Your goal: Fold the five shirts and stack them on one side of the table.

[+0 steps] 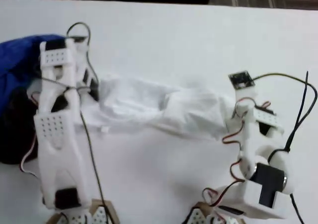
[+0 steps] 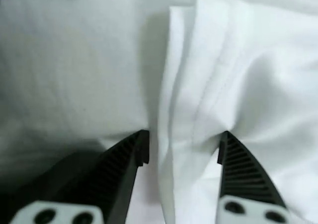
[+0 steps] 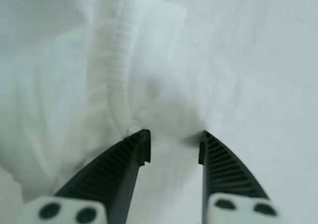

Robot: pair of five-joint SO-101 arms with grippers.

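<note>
While its jaws stand parted, left gripper (image 2: 184,135): straddles a white shirt (image 2: 238,75) fold, unclamped.
right gripper (image 3: 174,134): likewise parted at shirt edge.
risk: closing may pinch one layer only; shirt could bunch mid-frame.

You have a white table (image 1: 198,40) with one white shirt (image 1: 149,107) lying crumpled across its middle, stretched from side to side. At the table's left end lies a bunched blue shirt (image 1: 17,60), and a dark bundle (image 1: 12,129) touches it on the near side.
</note>
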